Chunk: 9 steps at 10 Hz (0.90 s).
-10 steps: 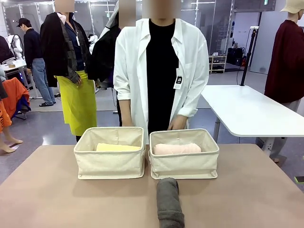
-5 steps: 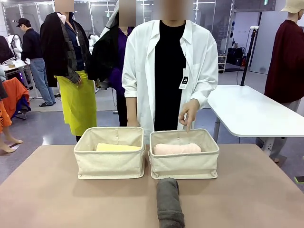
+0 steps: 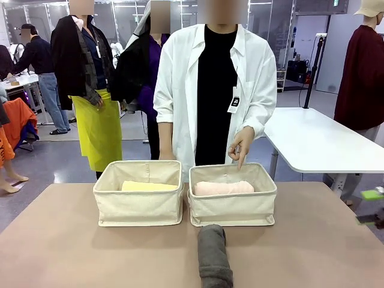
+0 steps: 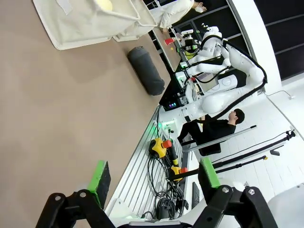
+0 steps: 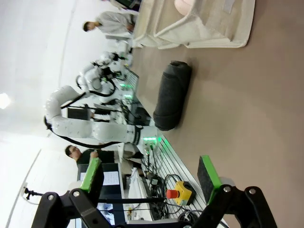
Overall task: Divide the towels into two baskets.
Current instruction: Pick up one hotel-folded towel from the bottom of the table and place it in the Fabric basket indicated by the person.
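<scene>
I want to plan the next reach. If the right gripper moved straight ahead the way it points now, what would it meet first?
Probably the dark grey towel. The open right gripper points over the table edge toward it, with bare tabletop between. Beyond it stands the basket with the pink towel. Depth is unclear, so it could pass beside the towel.

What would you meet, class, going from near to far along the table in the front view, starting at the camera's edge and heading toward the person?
Dark grey towel → right-hand basket → pale pink towel inside it → the person's pointing hand above the basket's far wall.
</scene>
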{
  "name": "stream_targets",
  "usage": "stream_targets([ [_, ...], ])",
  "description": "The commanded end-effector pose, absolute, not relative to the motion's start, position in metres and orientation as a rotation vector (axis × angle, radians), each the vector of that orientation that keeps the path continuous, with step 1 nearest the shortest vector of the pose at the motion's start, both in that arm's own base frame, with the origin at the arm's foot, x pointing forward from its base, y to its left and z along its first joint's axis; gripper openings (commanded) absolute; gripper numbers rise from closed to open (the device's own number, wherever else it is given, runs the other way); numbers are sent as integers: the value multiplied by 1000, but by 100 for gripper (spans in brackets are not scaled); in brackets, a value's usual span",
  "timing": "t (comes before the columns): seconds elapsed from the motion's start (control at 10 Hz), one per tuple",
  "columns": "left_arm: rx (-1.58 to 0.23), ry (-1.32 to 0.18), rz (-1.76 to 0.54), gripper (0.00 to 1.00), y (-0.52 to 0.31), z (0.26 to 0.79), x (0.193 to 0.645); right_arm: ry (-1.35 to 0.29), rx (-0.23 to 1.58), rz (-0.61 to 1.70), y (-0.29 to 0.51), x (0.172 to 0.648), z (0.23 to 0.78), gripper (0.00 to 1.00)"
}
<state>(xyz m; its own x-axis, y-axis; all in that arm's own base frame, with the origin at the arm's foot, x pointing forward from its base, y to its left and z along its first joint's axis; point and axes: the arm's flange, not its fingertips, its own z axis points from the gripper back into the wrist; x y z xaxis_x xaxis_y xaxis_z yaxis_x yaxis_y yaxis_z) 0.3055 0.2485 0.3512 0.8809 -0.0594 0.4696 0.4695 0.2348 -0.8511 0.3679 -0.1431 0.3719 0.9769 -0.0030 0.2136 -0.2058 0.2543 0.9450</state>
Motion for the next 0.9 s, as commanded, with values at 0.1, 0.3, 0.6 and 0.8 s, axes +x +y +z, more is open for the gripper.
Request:
stream_targets([
  [0.1,-1292,-381,-377,95,246,354,300,-50,1100,186,-40,393,409,100],
  [0.3,-1292,-381,-377,95,246,354,300,-4,956,142,25,405,421,100],
  [0.6,-1292,-381,-377,95,246,354,300,-81,714,73,119,391,430,100],
  [0.8,-1292,-381,-377,95,246,354,300,-49,605,68,176,378,411,100],
])
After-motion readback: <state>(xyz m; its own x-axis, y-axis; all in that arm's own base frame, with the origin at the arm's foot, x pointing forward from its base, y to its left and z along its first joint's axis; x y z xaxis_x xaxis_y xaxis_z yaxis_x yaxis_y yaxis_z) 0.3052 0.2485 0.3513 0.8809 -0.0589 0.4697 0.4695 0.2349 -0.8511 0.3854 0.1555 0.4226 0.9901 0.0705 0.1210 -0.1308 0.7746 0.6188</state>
